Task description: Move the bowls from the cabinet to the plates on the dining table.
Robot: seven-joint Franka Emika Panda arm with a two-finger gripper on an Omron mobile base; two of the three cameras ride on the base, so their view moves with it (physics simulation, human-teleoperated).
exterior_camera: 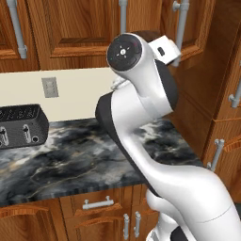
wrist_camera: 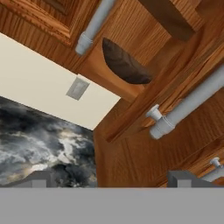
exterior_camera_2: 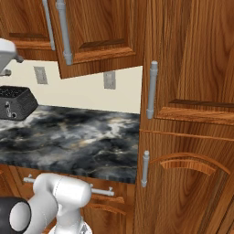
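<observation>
A dark brown bowl (wrist_camera: 124, 64) sits on a shelf inside the reddish wooden wall cabinet (wrist_camera: 131, 26), seen from the side through the gap of a door that stands ajar. My gripper (wrist_camera: 113, 180) is open and empty, below the bowl and well short of it, pointing forward and slightly down. Two grey bar handles (wrist_camera: 94, 26) flank the opening. In the left base view my white hand (exterior_camera: 167, 47) is raised beside a cabinet handle (exterior_camera: 181, 28). The plates and the dining table are out of view.
A black toaster (exterior_camera: 21, 126) stands at the left of the marble worktop (exterior_camera: 84, 160), against a cream wall with a socket (exterior_camera: 49, 87). A tall wooden cabinet (exterior_camera_2: 192, 137) closes off the right side. Drawers with short handles (exterior_camera: 98, 204) sit under the worktop.
</observation>
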